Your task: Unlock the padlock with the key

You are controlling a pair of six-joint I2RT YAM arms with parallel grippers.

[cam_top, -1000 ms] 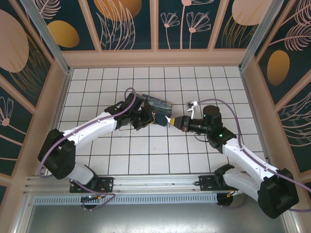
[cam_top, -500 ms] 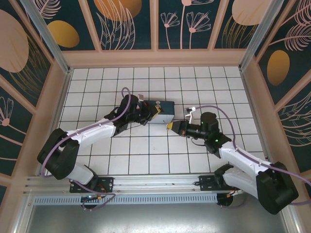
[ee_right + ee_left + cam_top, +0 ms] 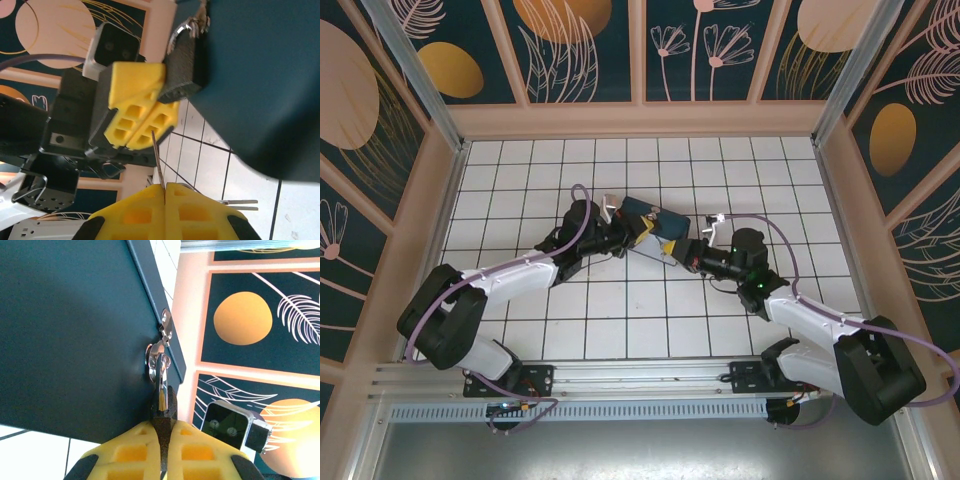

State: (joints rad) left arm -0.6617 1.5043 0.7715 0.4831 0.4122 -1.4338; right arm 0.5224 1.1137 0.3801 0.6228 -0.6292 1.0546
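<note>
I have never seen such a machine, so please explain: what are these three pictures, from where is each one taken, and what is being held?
These are two robot arms bolted to a tiled table. One picture looks down from above; the other two come from small cameras on the wrists. A dark blue box sits between the hands. The left hand, with yellow fingers, grips the padlock fastened to the box. The right hand pinches the thin key, pointed toward the lock but not yet in it.

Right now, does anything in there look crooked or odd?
The blue box sits askew to the floor tiles, the left gripper clamped on its padlock. The right gripper pinches the key, not yet inserted.
</note>
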